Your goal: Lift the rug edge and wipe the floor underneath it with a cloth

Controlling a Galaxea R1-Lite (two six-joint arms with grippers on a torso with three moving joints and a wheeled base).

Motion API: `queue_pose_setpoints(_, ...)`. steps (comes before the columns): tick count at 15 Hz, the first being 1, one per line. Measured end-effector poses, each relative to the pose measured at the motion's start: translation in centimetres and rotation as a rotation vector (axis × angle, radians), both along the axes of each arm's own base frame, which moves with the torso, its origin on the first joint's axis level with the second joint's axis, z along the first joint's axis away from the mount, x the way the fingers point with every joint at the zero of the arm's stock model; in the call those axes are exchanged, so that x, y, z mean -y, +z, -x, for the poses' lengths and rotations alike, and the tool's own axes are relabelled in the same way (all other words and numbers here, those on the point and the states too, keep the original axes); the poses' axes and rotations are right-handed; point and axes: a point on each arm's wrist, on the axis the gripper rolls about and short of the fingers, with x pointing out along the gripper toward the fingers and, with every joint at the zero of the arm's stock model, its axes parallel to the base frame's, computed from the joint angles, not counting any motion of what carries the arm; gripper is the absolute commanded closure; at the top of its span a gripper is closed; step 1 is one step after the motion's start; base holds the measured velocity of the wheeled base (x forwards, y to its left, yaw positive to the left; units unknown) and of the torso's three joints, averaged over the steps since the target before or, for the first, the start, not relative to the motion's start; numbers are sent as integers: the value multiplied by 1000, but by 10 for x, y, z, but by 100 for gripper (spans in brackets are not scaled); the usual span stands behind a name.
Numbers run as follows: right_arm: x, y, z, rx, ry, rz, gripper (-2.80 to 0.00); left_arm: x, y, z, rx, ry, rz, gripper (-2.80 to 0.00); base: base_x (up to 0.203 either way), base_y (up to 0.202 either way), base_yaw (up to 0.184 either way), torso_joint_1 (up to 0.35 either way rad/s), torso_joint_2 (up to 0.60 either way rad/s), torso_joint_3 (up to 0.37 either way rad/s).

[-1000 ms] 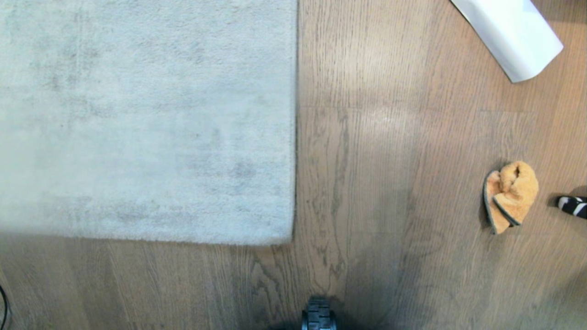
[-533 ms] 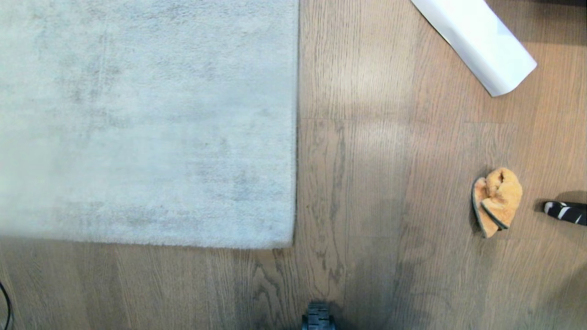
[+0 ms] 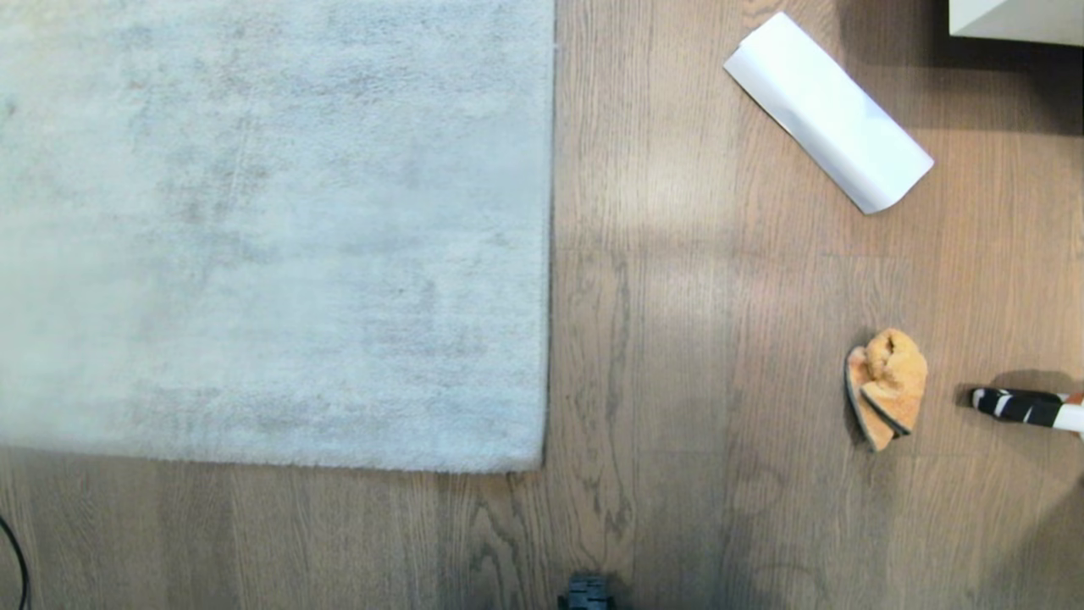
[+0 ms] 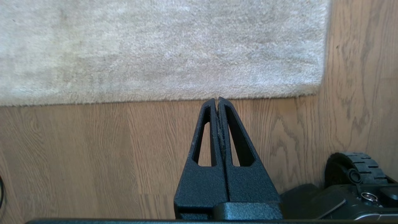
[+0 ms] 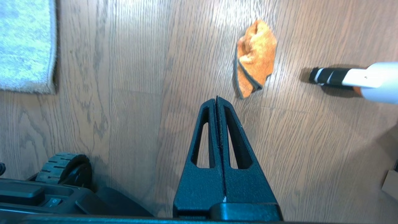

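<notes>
The pale grey rug fills the left of the head view, its edge (image 3: pixel 549 254) running down to a near corner (image 3: pixel 533 462) that lies flat on the wood-grain floor (image 3: pixel 677 339). The orange cloth (image 3: pixel 885 388) lies crumpled on the floor at the right. Neither arm shows in the head view. In the left wrist view my left gripper (image 4: pixel 217 99) is shut and empty above bare floor, just short of the rug edge (image 4: pixel 155 98). In the right wrist view my right gripper (image 5: pixel 217 99) is shut and empty, with the cloth (image 5: pixel 255 57) a little beyond its tip.
A white rolled paper sheet (image 3: pixel 826 114) lies on the floor at the far right. A black-and-white striped tip of a white object (image 3: pixel 1020 407) lies right of the cloth. My base wheel (image 3: pixel 586 595) shows at the near edge; a pale furniture corner (image 3: pixel 1012 19) at the top right.
The whole head view has shifted: the rug corner, cloth and paper sheet now sit lower and look smaller, and a furniture corner has come into view. The things themselves have not moved.
</notes>
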Motion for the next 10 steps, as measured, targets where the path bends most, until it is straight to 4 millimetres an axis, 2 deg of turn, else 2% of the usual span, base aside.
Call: queue_pose_setpoints(10, 0, 0, 0, 0, 0, 0, 0, 0, 0, 0, 0, 0, 2, 0, 0, 0, 0, 3, 2, 204)
